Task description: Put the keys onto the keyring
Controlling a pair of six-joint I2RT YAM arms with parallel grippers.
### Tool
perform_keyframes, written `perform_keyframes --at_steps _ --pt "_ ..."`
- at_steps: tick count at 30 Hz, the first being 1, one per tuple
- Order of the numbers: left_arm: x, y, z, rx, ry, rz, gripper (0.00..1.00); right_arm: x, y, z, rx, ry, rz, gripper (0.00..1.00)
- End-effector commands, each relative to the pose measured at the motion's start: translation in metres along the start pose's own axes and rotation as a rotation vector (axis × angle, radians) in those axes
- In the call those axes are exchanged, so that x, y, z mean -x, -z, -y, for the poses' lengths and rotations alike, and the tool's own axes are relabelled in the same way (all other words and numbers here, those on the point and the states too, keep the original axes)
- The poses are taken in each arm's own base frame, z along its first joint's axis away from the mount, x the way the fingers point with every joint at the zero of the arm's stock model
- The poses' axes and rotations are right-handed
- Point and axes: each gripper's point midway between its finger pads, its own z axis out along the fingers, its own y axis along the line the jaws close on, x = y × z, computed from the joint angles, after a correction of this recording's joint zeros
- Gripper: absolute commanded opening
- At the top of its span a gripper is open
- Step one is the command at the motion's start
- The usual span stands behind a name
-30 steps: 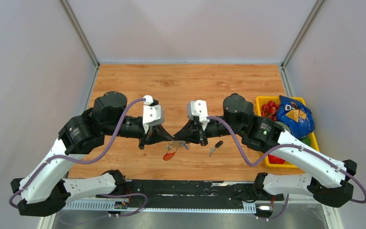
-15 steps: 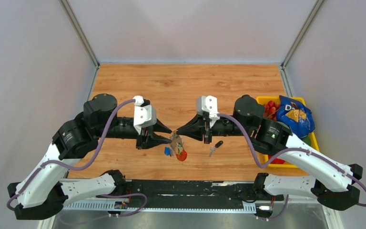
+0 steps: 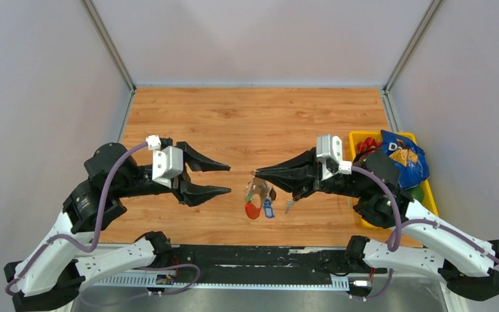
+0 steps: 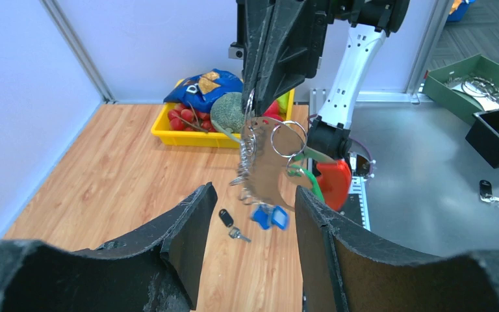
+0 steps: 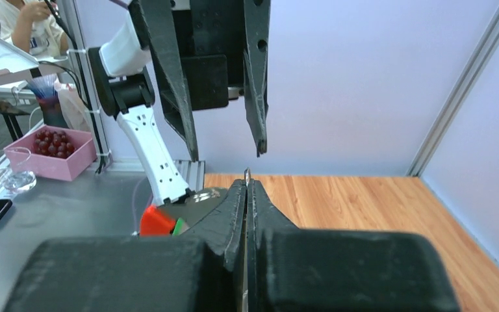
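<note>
Right gripper (image 3: 258, 173) clamps keyring (image 3: 258, 195) aloft; left gripper (image 3: 229, 179) spread, empty; key (image 3: 290, 204) lies on table (image 3: 260, 117) below, so left should fetch it next.

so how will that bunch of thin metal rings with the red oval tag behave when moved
Probably floppy: the bunch of thin metal rings dangles from the shut right gripper, red oval tag and blue piece hanging lowest. Likely swings when moved; the blue piece looks blurred. Thin rings, so probably light.

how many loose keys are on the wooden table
1: the black-headed key lies on the wood near the keyring bunch hanging from the right gripper; the bunch might hide others.
</note>
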Motion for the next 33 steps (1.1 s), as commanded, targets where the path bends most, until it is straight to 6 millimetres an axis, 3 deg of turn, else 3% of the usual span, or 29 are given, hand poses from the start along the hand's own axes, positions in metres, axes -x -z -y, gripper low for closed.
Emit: perform_keyframes --at_steps 1,18,24,33 --pt "0.016 -0.009 -0.001 -0.014 -0.003 0.083 0.58 0.052 0.006 -0.011 0.036 0.057 0.242 0.0" --pt "0.037 -0.027 -0.002 -0.062 0.014 0.187 0.55 0.057 0.009 -0.023 0.103 0.07 0.427 0.0" --pt "0.041 -0.041 0.002 -0.128 0.032 0.207 0.39 0.059 0.004 -0.024 0.119 0.064 0.445 0.0" --pt "0.049 -0.043 0.006 -0.165 0.024 0.256 0.31 0.06 -0.002 -0.021 0.119 0.053 0.457 0.0"
